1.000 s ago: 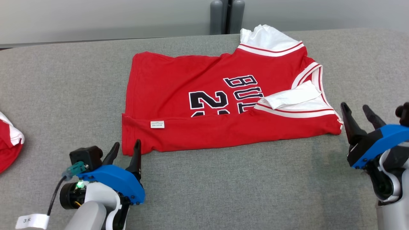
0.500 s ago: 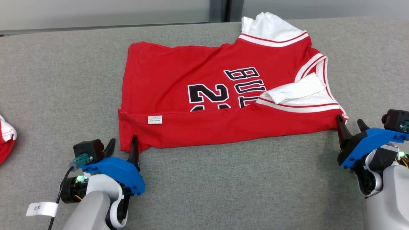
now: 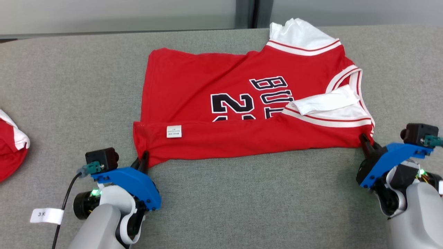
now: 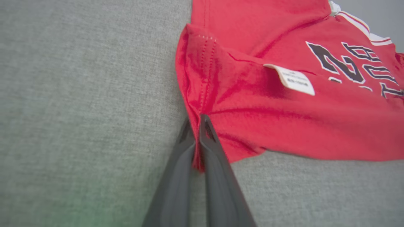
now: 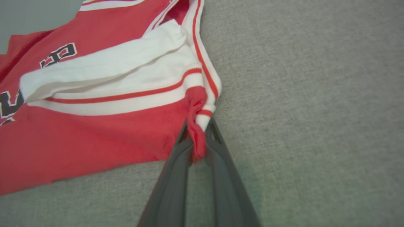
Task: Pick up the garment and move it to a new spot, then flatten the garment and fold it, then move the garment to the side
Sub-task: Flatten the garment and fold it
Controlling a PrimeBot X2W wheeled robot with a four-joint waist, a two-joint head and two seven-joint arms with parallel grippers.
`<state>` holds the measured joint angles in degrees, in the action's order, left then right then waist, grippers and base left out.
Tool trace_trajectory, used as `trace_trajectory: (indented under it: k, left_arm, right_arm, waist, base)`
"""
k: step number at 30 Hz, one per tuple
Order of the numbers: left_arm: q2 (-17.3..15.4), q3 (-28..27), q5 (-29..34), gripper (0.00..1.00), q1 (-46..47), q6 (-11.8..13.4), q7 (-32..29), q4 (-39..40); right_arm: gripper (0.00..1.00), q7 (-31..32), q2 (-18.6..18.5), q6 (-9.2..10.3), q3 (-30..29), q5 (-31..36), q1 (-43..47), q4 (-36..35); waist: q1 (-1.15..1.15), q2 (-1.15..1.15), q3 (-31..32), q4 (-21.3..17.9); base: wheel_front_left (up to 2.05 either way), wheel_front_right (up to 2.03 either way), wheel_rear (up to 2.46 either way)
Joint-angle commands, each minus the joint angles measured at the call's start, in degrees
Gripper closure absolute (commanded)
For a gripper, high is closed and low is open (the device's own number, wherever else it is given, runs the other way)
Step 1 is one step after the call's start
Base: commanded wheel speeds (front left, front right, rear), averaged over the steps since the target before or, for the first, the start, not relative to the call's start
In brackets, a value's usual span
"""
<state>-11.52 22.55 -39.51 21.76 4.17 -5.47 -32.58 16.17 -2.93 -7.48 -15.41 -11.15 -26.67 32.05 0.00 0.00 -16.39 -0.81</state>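
garment (image 3: 207, 86) lettering half hidden under folded flap, near corners pinched tight in left gripper (image 3: 142, 158) and right gripper (image 3: 365, 141)

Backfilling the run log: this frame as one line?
phase: fold grasp | left gripper: shut on jersey hem corner | right gripper: shut on jersey striped-trim corner | jersey: near edge folded over, on table

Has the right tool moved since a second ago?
Yes. Judged against the red basketball jersey, the right tool has come in from clear of the jersey's near right corner and now pinches that corner.
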Motion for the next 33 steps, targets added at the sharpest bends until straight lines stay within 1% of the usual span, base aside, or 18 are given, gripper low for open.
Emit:
trace_trajectory:
  k: [1,4,8,13,16,19,22,23,24,25,29,33]
  left_arm:
    - [-0.38,-0.12,-0.77,1.00,-3.34,0.11,-1.36,-0.53]
    - [-1.56,-1.15,-1.99,1.00,-5.27,0.02,-1.33,2.36]
    - [-3.74,-1.89,-2.97,1.00,-9.74,0.81,-2.77,8.06]
    - [-6.20,-2.72,-3.62,1.00,-15.33,3.32,-4.62,16.78]
    - [-7.26,-2.44,-3.72,1.00,-18.86,5.16,-6.34,21.22]
    - [-7.66,-2.31,-4.12,1.00,-20.94,5.80,-7.45,23.50]
    - [-7.77,-2.13,-4.24,1.00,-23.53,7.21,-8.33,26.48]
    - [-7.73,-2.05,-4.25,1.00,-24.19,7.59,-8.37,27.29]
    - [-7.66,-2.01,-4.32,0.61,-24.75,7.85,-8.41,27.93]
    - [-7.63,-1.89,-4.35,0.00,-25.19,8.10,-8.54,28.47]
    - [-8.00,-1.57,-3.57,0.00,-25.36,8.84,-8.70,30.75]
    - [-9.63,-1.81,-2.61,0.00,-22.83,9.00,-9.75,33.46]
  right_arm:
    - [1.00,0.31,0.04,-0.02,0.75,-1.76,2.54,-2.58]
    - [1.00,1.68,-0.01,-0.02,2.32,-3.81,6.23,-8.47]
    - [1.00,5.48,-0.03,-0.02,3.18,-5.73,12.28,-17.54]
    - [1.00,9.49,-0.05,-0.01,1.22,-7.63,19.88,-27.44]
    - [1.00,11.45,-0.08,0.00,-0.69,-8.32,23.45,-30.33]
    - [1.00,12.47,-0.08,-0.01,-1.45,-8.69,25.22,-31.06]
    - [1.00,13.12,-0.08,-0.01,-2.09,-9.68,26.74,-31.02]
    - [0.44,13.18,-0.08,-0.01,-2.08,-9.85,27.09,-30.94]
    - [0.00,13.20,-0.08,-0.01,-1.99,-10.01,27.30,-30.90]
    - [0.00,13.14,-0.08,-0.01,-1.87,-10.14,27.33,-30.86]
    - [0.00,12.58,-0.06,-0.02,-1.15,-9.22,26.16,-32.09]
    - [0.00,14.05,-0.05,-0.02,0.03,-6.76,22.74,-35.26]
  waist:
    - [0.00,0.00,0.83,-0.08]
    - [0.00,0.00,2.03,-0.53]
    - [0.00,0.00,3.47,-1.03]
    - [0.00,0.00,4.82,-0.98]
    - [0.00,0.00,5.38,-0.89]
    - [0.00,0.00,5.66,-0.80]
    - [0.00,0.00,6.01,-0.71]
    - [0.00,0.00,6.12,-0.70]
    - [0.00,0.00,6.25,-0.69]
    - [0.00,0.00,6.36,-0.68]
    - [0.00,0.00,6.75,-0.77]
    - [0.00,0.00,6.62,-1.19]
  base:
    - [0.00,0.00,0.00]
    - [0.00,0.00,0.00]
    - [0.00,0.00,0.00]
    - [0.00,0.00,0.00]
    - [0.00,0.00,0.00]
    - [0.00,0.00,0.00]
    - [0.00,0.00,0.00]
    - [0.00,0.00,0.00]
    - [0.00,0.00,0.00]
    - [0.00,0.00,0.00]
    - [0.00,0.00,0.00]
    - [0.00,0.00,0.00]
